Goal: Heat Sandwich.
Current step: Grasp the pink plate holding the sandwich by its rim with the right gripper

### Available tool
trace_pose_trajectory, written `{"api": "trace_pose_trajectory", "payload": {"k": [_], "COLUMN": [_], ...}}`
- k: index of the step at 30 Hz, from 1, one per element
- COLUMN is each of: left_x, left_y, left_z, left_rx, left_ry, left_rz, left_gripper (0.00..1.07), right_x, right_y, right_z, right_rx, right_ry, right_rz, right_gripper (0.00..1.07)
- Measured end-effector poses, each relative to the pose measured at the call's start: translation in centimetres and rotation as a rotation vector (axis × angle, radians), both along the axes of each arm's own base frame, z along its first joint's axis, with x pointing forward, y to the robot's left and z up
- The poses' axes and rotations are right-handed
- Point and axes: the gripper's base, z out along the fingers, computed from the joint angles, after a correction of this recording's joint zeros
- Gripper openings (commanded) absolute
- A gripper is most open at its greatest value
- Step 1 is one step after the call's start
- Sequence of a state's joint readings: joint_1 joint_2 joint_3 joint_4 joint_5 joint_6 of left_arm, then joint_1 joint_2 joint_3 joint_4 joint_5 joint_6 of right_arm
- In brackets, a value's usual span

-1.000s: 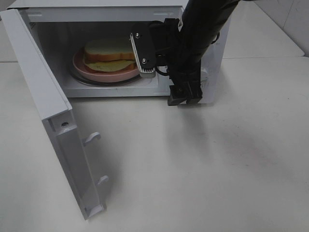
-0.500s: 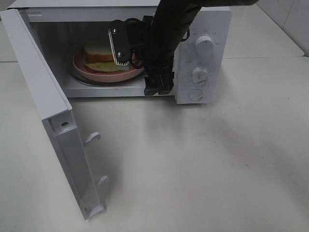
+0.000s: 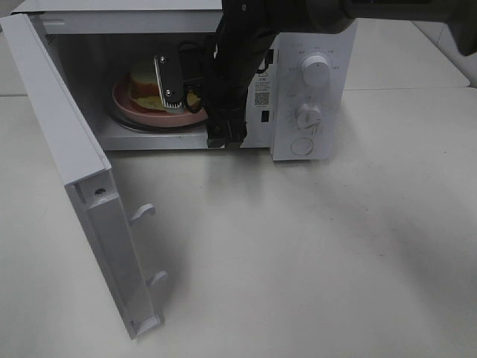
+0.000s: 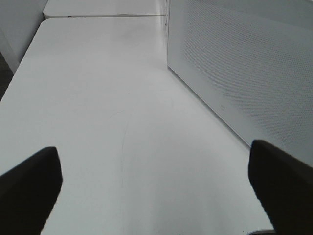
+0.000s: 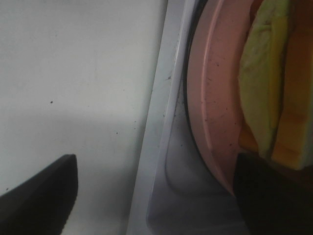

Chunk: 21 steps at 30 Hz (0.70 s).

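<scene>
The sandwich [image 3: 143, 79], white bread with yellow and pale green filling, lies on a round pink plate [image 3: 128, 106] inside the open microwave [image 3: 313, 45]. My right gripper [image 3: 192, 103] reaches across the cavity mouth and covers the sandwich's right half. It is open and holds nothing. In the right wrist view the sandwich [image 5: 274, 83] and the plate [image 5: 210, 98] lie by one finger of my right gripper [image 5: 156, 196], and the other finger hangs over the table. My left gripper [image 4: 156, 191] stands open over bare table beside the microwave's perforated wall [image 4: 244, 63].
The microwave door [image 3: 74, 164] is swung wide toward the front left, with its latch hooks [image 3: 141, 214] sticking out. Two knobs [image 3: 314, 71] and a button sit on the control panel at the right. White table [image 3: 313, 253] spreads in front.
My right arm has swung left across the microwave front, uncovering the control panel. Its gripper now hangs in front of the sandwich.
</scene>
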State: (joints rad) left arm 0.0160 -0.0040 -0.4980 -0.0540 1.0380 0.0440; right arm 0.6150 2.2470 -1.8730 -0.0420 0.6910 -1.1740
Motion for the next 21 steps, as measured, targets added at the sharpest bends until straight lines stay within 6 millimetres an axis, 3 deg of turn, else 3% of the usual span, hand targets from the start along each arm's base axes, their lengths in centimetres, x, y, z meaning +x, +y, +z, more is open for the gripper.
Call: {"api": "trace_pose_trajectory", "payload": {"k": [12,21], "left_x": [0.0,0.0], "left_y": [0.0,0.0], "left_z": [0.0,0.0], "left_rx": [0.0,0.0], "left_ry": [0.0,0.0], "left_rz": [0.0,0.0], "left_gripper": [0.98,0.98], "right_x": [2.9,3.3], "right_y": [2.0,2.2], "right_z": [-1.9,-2.3], "right_rx": [0.019,-0.002], "right_ry": [-0.027,-0.02], "right_rz": [-0.002,0.0], "right_gripper": [0.82,0.81]}}
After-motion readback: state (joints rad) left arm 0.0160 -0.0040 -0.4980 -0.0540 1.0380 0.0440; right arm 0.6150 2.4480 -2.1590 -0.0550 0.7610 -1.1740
